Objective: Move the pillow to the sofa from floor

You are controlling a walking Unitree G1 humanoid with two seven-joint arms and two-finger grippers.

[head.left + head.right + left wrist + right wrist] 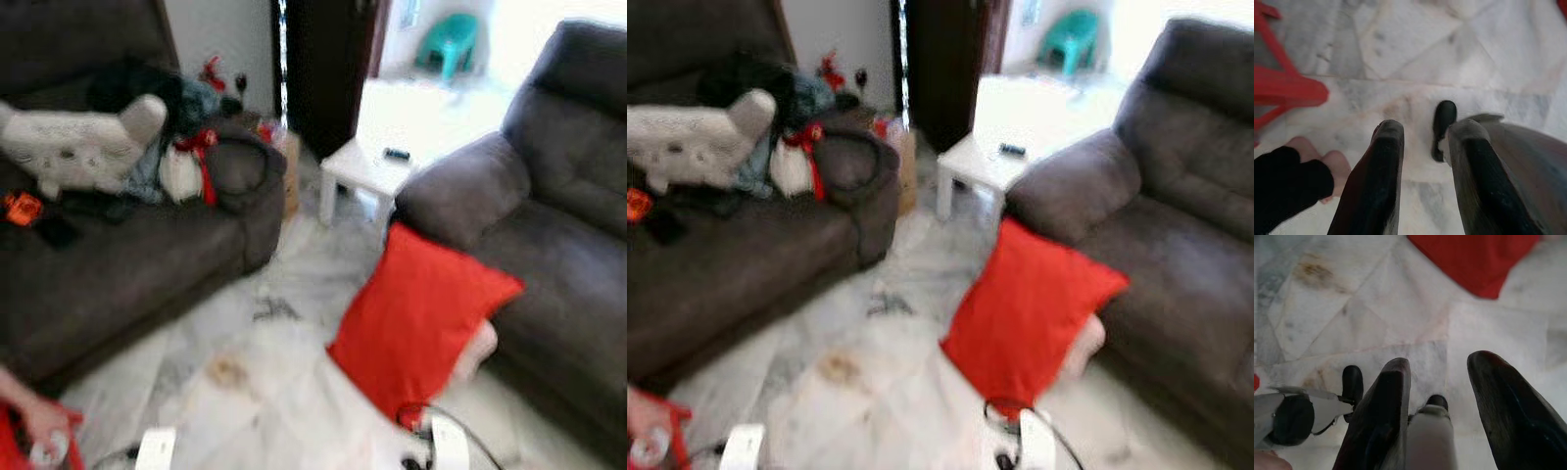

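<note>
Nothing of the task looks done yet: the red pillow (416,318) is on the marble floor (265,392), propped against the front of the dark sofa (549,245) to the robot's right, not on its seat. Both arms hang low. The right claw (1437,396) points down at bare floor with its two black fingers apart and nothing between them; the pillow's lower corner lies ahead of it, near but not touching. The left claw (1422,166) is likewise spread and empty over the floor, well apart from the pillow. What remains, as I judge it, is the approach, the grasp, the lift and the setting down on the cushion.

Beyond the pillow stands a small white tabletop (367,162) with a dark object on it, close to the sofa's arm. A second sofa (127,245) off beyond the left claw is heaped with a grey plush toy (83,147) and clothes. Beside the left claw are a person's bare foot (1327,164) and a red frame (1283,83). The robot's own feet sit under both claws, so a low reach could crowd them.
</note>
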